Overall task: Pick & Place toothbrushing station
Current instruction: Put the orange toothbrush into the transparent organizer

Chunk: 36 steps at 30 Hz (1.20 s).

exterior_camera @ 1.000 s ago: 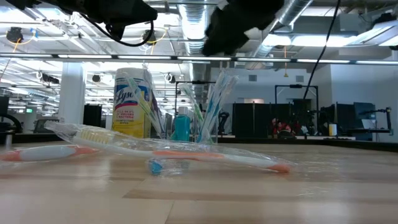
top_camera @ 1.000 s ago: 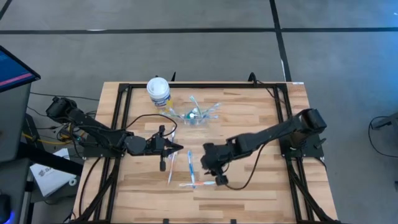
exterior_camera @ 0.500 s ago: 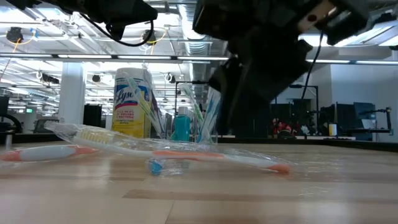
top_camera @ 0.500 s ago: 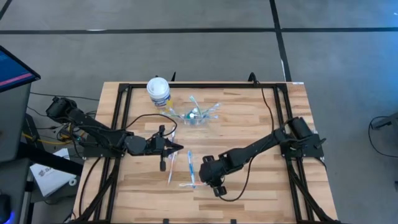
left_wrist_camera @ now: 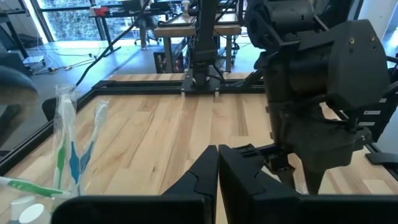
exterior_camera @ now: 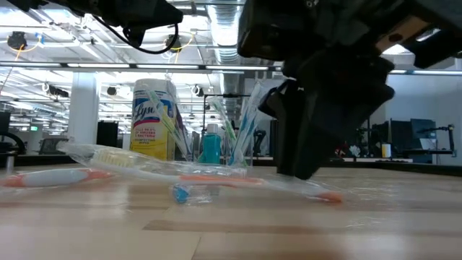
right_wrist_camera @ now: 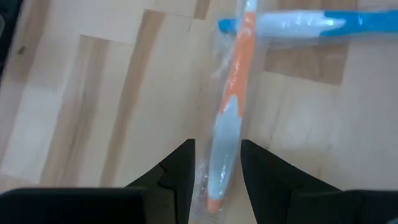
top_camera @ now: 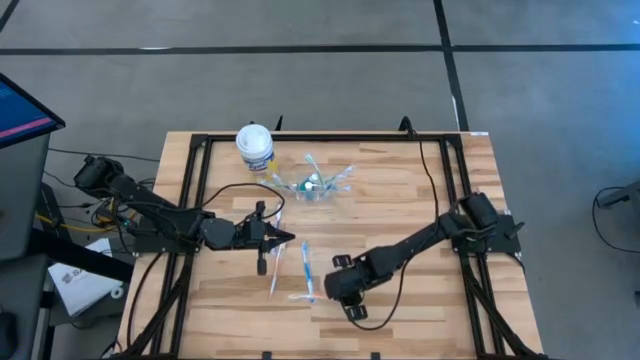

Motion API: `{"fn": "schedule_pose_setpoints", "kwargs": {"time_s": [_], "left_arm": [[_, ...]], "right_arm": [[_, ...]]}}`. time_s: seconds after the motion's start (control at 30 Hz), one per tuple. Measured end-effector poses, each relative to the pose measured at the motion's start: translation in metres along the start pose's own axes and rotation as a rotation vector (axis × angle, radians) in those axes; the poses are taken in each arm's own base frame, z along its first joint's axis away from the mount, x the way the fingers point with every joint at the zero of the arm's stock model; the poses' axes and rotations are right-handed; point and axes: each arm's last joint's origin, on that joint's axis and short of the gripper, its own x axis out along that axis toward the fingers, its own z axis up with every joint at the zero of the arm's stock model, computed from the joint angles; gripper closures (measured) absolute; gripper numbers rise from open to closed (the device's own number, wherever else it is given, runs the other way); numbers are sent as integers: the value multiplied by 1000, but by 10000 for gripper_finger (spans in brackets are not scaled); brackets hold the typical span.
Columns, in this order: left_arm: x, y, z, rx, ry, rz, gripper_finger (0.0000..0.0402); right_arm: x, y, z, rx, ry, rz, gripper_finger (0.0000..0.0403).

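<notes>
Right gripper (right_wrist_camera: pixel 215 163) down at the bench (top_camera: pixel 420 200), near its front edge, jaws apart and straddling the end of a wrapped orange toothbrush (right_wrist_camera: pixel 233 99); not visibly clamped on it. Lying flat across the boards, that orange toothbrush, crossed near its middle by a wrapped blue toothbrush (right_wrist_camera: pixel 298 23). In the high view, same gripper (top_camera: pixel 340 288) just beside the loose brushes (top_camera: pixel 305 272). Left gripper (top_camera: pixel 285 238) hanging above the bench, left of centre, jaws together, nothing between them. Farther back, a clear cup (top_camera: pixel 312 186) standing upright with several toothbrushes fanned out of it. Beside it, toward the back left corner, a white-lidded canister (top_camera: pixel 255 147).
</notes>
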Motion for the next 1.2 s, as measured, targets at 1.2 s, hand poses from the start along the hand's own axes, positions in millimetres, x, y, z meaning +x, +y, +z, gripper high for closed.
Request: {"fn": "schedule_pose_setpoints", "kwargs": {"time_s": [1.2], "left_arm": [[0, 0, 0, 0, 0, 0, 394]], "right_arm": [[8, 8, -13, 7, 62, -161, 394]]}}
